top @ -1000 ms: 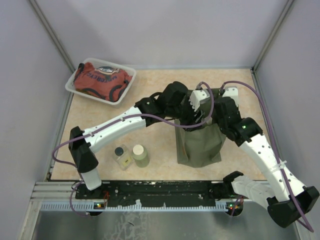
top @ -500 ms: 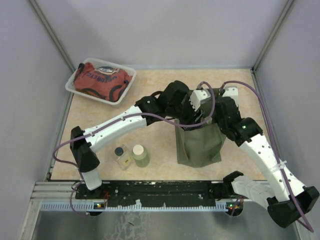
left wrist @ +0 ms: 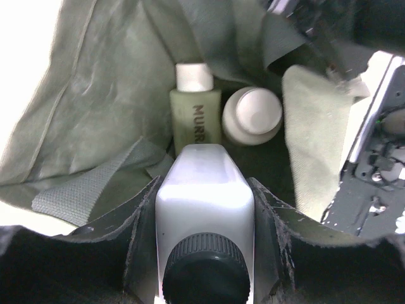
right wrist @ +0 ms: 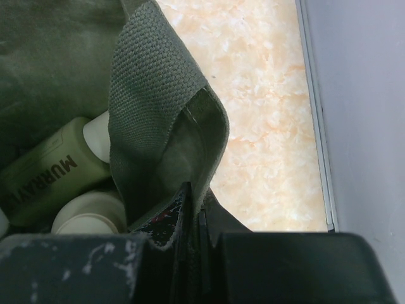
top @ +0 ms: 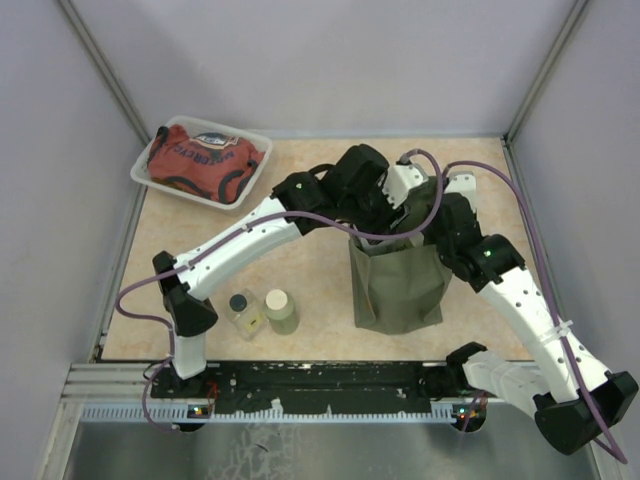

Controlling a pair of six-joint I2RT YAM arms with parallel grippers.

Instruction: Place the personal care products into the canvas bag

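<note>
While the left gripper (left wrist: 204,190) hangs over the open mouth of the canvas bag (top: 400,295), its jaws are clenched on a white bottle (left wrist: 204,218) with a dark cap. One finger presses each flat side, and the cap points back toward the wrist camera. Deep inside the bag lie an olive-green bottle lettered MURR (left wrist: 195,117) (the right wrist view shows more of the word, MURRAY) and, just beside it, a cream-beige bottle (left wrist: 252,117) seen cap-on. The right gripper (right wrist: 193,212) is pinched tight on the bag's rim at the right side of the mouth, with the fabric and its woven strap (right wrist: 158,114) caught between the jaws. From above, the bag stands upright on the table (top: 310,155), its creased sides sloping slightly. Two products are outside it, well apart from the bag and near the left arm's base: a clear bottle (top: 241,305) and a second olive-green bottle (top: 281,310), upright and just beside each other. At the far left corner sits a clear plastic tray (top: 143,172) holding a red printed cloth (top: 200,160).
</note>
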